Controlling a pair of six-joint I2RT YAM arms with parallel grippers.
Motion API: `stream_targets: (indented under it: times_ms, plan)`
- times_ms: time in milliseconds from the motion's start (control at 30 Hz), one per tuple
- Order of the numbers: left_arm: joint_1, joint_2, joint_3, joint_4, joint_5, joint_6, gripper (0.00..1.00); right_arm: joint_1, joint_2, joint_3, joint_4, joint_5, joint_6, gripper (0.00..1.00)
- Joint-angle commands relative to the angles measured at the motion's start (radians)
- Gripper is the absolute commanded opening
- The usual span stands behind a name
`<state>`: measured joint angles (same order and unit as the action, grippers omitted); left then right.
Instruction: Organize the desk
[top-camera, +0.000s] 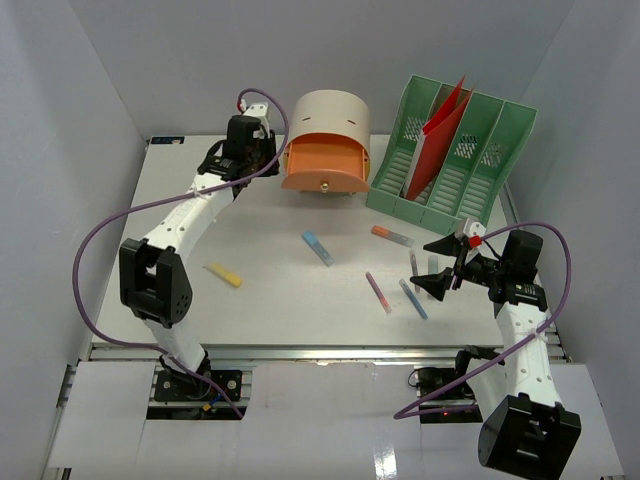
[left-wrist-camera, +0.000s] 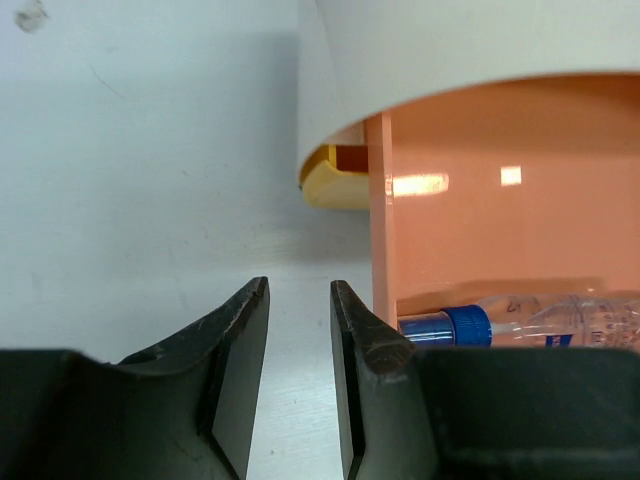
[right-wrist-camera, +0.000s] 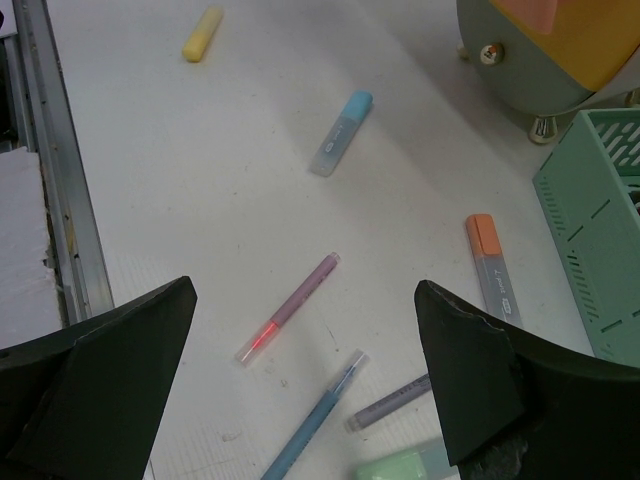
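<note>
The desk (top-camera: 270, 300), a broad white tabletop, lies flat under everything and fills the space between the walls. We judge it stiff, heavy and smooth, nothing to take hold of in itself. What we grip are the light, slippery pens on it, best pinched across mid-barrel. At the near left a yellow highlighter (top-camera: 223, 274) lies alone. At the far left the left gripper (left-wrist-camera: 300, 290) is raised at the left side of the cream drawer unit (top-camera: 330, 115), its jaws a narrow gap apart with nothing between them. The orange drawer (top-camera: 325, 165) stands pulled out, and a clear bottle with a blue cap (left-wrist-camera: 470, 325) lies inside. Near the middle lies a blue highlighter (top-camera: 317, 247). To its right, a pink pen (top-camera: 378, 292), an orange highlighter (top-camera: 392, 236) and a blue pen (top-camera: 413, 298) lie close together, so we expect neighbours to get nudged. Above these the right gripper (top-camera: 440, 266) hovers, jaws wide apart and empty. At the far right the green file rack (top-camera: 455, 150) holds a red folder (top-camera: 440, 130) and hems in that corner.
</note>
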<state>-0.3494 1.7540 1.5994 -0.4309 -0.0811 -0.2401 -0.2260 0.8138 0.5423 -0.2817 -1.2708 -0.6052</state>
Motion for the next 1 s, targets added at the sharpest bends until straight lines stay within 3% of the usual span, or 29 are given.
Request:
stream_targets:
  times_ms: [0,67,133,233,333,467,567,700,867,967]
  plan:
    - [0.009,-0.232,-0.059,0.12,-0.048,0.015,0.38,-0.001,0.002,0.016,0.027,-0.008,-0.001,0.96]
    - [0.009,-0.289,-0.1,0.163,0.091,0.028,0.32,-0.002,0.002,0.019,0.027,-0.012,-0.001,0.96]
    - [0.009,-0.371,-0.189,0.219,0.285,0.073,0.18,-0.001,0.002,0.018,0.026,-0.012,-0.001,0.96]
    - [-0.002,-0.447,-0.322,0.264,0.539,0.162,0.13,-0.001,0.002,0.014,0.027,-0.014,-0.001,0.96]
    - [-0.024,-0.465,-0.409,0.26,0.668,0.297,0.08,-0.003,0.017,0.013,0.028,-0.013,-0.001,0.97]
    - [-0.043,-0.452,-0.435,0.244,0.639,0.385,0.06,-0.004,0.044,0.007,0.024,-0.02,-0.015,0.96]
    - [-0.057,-0.443,-0.434,0.245,0.715,0.486,0.05,-0.003,0.055,0.001,0.019,-0.028,-0.039,0.96]
    - [-0.125,-0.385,-0.441,0.242,0.74,0.658,0.1,-0.013,0.076,-0.001,0.017,-0.025,-0.058,0.96]
    - [-0.163,-0.224,-0.346,0.225,0.678,0.804,0.12,-0.032,0.092,-0.001,0.012,-0.022,-0.072,0.96]
    - [-0.163,-0.139,-0.27,0.237,0.582,0.855,0.19,-0.052,0.085,-0.005,0.009,-0.024,-0.077,0.96]
